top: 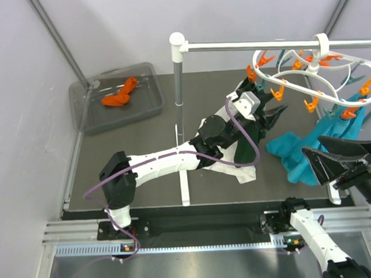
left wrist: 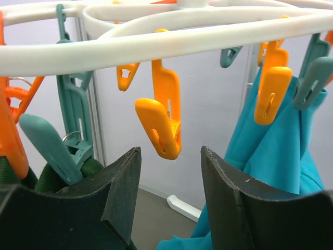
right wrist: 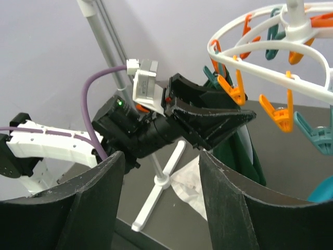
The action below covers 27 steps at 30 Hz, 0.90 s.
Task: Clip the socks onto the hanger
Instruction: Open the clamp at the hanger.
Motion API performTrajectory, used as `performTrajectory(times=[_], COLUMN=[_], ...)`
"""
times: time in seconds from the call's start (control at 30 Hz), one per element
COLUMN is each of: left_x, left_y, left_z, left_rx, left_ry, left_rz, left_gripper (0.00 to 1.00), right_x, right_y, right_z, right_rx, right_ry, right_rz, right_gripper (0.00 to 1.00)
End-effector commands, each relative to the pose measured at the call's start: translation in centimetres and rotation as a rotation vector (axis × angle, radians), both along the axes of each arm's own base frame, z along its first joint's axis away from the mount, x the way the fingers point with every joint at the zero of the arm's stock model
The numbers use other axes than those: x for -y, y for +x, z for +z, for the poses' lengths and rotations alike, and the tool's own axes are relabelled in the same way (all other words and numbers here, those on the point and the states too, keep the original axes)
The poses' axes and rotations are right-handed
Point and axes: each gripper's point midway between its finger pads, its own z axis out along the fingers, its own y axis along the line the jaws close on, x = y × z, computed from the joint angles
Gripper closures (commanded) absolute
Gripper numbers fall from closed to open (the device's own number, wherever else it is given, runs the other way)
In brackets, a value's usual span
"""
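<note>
The socks [top: 120,92] lie bunched together in a grey translucent bin [top: 86,115], well apart from the hanger [left wrist: 171,44] and on the far side of the rail's upright post from it, so neither is clipped yet. They look light, limp and unlikely to slip, and should crumple rather than hold a shape. A pinch on a cuff edge would likely let the rest hang free and leave a thin fold to feed into a pin. The left gripper [left wrist: 170,153] hangs just under the hanger's ring with its jaws apart and nothing between them, facing an orange clothespin [left wrist: 161,125]. The right gripper [right wrist: 161,155], beside the hanger, is likewise spread and empty. A teal cloth [left wrist: 270,156] and a dark green cloth [right wrist: 239,151] already hang from the hanger's pins. The socks are tangled, so I cannot tell one from the other or cuff from toe, and neither wrist view shows more than a bit of them. The right arm is partly cut off at the edge of the top view
</note>
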Motion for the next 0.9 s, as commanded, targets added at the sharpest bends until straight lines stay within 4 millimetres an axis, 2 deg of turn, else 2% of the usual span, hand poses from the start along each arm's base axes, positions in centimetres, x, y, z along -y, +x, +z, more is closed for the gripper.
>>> performTrajectory(times=[0.0, 0.1, 0.33, 0.5, 0.53, 0.7, 0.87], left_x=[-0.7, -0.3, -0.2, -0.6, -0.6, -0.9, -1.2], left_y=[-0.4, -0.8, -1.9, -2.0, -2.2, -2.1, -2.2], left_z=[3.5, 3.6, 3.9, 4.5, 4.6, 5.2, 6.1], left_rx=[0.025, 0.032, 0.062, 0.067, 0.068, 0.062, 0.060], left_ry=[-0.114, -0.114, -0.100, -0.107, -0.107, -0.122, -0.138], left_rz=[-0.044, -0.073, -0.126, -0.146, -0.157, -0.168, -0.171], left_gripper=[0.46, 0.49, 0.61, 0.66, 0.67, 0.65, 0.63], right_x=[-0.1, 0.3, -0.1, -0.4, -0.5, -0.5, -0.5], right_y=[1.4, 2.9, 6.7, 8.1, 9.0, 9.9, 11.6], right_z=[0.7, 0.1, -1.1, -0.7, -0.9, -0.3, -1.1], right_rx=[0.020, -0.006, -0.105, -0.128, -0.155, -0.183, -0.237], right_ry=[-0.009, -0.030, -0.079, -0.073, -0.070, -0.076, -0.098], right_rz=[-0.005, -0.043, -0.043, -0.033, -0.024, -0.023, -0.018], right_gripper=[0.41, 0.43, 0.47, 0.46, 0.47, 0.47, 0.46])
